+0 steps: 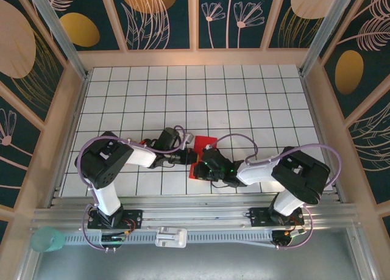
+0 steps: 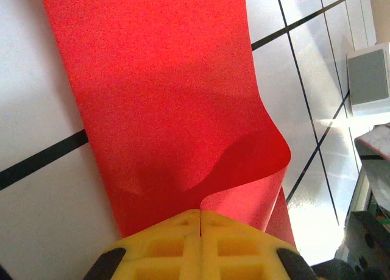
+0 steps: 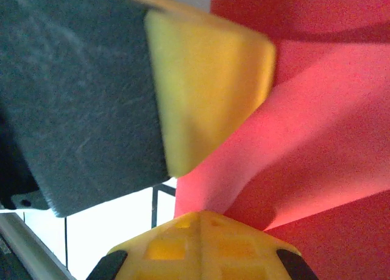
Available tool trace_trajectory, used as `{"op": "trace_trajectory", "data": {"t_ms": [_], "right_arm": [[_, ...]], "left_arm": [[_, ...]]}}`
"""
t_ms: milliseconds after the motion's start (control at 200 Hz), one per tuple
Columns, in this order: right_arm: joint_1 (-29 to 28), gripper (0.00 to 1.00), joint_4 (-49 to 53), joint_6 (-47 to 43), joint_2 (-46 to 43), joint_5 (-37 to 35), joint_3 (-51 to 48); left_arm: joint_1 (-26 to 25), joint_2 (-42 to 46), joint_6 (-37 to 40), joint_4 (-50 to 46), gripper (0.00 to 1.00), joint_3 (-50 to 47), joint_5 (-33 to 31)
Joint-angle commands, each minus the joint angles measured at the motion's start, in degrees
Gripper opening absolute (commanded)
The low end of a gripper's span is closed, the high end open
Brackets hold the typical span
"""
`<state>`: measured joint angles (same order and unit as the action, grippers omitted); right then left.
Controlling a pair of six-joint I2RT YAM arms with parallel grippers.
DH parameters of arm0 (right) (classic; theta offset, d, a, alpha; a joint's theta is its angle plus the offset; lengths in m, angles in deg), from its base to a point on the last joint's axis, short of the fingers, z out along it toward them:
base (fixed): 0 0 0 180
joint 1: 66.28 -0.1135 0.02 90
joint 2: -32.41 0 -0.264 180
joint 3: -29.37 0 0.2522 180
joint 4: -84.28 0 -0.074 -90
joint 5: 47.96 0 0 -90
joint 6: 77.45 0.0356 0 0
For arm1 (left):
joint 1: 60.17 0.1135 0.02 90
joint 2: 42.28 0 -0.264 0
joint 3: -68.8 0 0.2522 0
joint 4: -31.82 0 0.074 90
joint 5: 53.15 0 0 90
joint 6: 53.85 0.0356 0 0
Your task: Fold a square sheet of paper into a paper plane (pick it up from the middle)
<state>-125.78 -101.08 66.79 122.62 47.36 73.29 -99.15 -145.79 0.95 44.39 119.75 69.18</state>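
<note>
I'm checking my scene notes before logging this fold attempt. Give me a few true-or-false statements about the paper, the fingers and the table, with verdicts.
1. The left fingers and the right fingers are both shut on the red paper. True.
2. The table is white with a dark grid. True.
3. The red paper lies flat on the table. False: it curls up in a bend at the fingers.
4. The red paper sits in a far corner. False: it is mid-width, toward the near edge.
</note>
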Motion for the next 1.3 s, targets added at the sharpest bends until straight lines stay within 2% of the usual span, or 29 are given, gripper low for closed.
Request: {"op": "trace_trajectory", "data": {"t_ms": [0, 390, 601, 806, 976, 1296], "right_arm": [[-1.4, 0.03, 2.5, -1.2, 1.5, 0.7, 1.9], [-4.6, 0.03, 3.3, 0.1, 3.2, 0.6, 2.7], [-5.3, 0.02, -0.9, -0.2, 1.4, 1.8, 1.5], [0.2, 0.03, -6.0, -0.8, -9.0, 2.5, -4.7], [6.3, 0.03, -4.8, 0.6, -15.2, 1.3, -9.5], [7.7, 0.03, -1.1, -3.0, -9.3, 0.9, -3.2]], "left_arm": [[-0.3, -4.5, 1.8, -6.3, 0.0, -1.6, -7.5], [-0.4, -4.3, 1.7, -6.2, 0.0, -1.8, -7.6], [-0.4, -4.3, 1.7, -6.3, 0.0, -1.5, -7.7], [-0.4, -4.1, 1.7, -6.4, 0.0, -1.5, -7.6], [-0.4, -4.2, 1.4, -6.1, 0.0, -1.6, -7.6], [-0.3, -4.3, 1.3, -5.9, 0.0, -1.6, -7.5]]}}
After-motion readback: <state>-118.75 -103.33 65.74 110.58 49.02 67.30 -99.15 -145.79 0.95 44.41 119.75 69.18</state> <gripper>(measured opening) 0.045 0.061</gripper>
